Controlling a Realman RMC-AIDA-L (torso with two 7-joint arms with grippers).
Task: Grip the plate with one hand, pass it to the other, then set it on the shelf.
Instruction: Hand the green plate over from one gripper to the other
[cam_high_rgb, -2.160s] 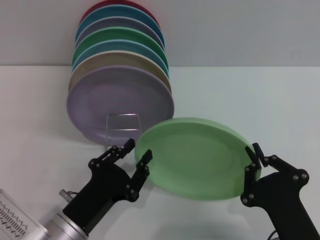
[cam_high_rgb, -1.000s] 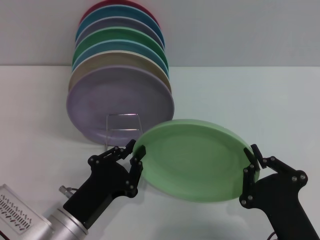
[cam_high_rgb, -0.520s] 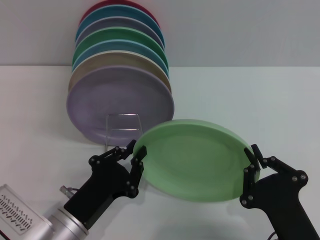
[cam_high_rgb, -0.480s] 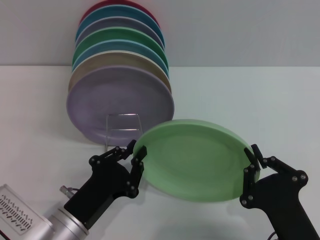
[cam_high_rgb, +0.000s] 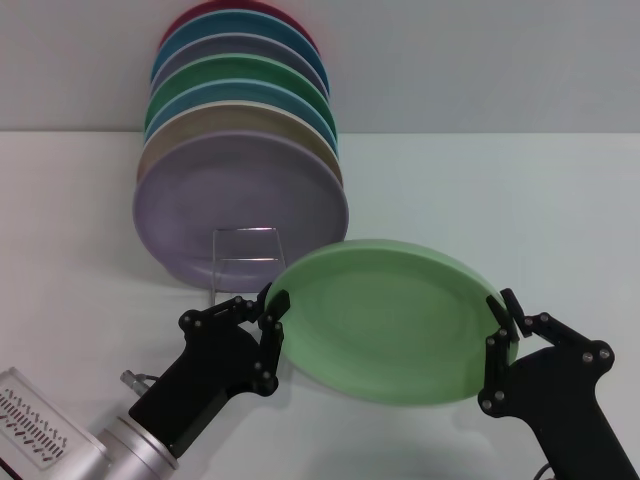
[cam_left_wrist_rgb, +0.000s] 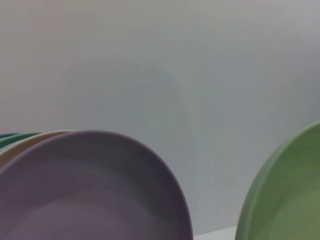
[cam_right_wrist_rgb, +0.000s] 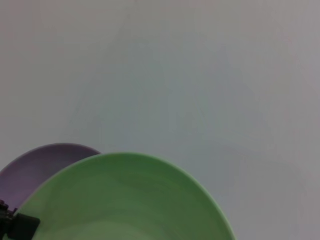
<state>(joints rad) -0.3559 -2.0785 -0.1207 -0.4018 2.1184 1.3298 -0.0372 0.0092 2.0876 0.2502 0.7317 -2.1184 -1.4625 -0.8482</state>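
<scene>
A pale green plate (cam_high_rgb: 385, 318) hangs tilted above the white bench (cam_high_rgb: 500, 200), just near of the wire shelf (cam_high_rgb: 243, 256). The left tool (cam_high_rgb: 272, 318) clamps its left rim; the right tool (cam_high_rgb: 502, 322) clamps its right rim.

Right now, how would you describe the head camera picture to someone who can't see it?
A pale green plate is held above a white table between two black grippers, the left gripper on one rim and the right gripper on the other. Behind stands a wire rack holding coloured plates.
</scene>
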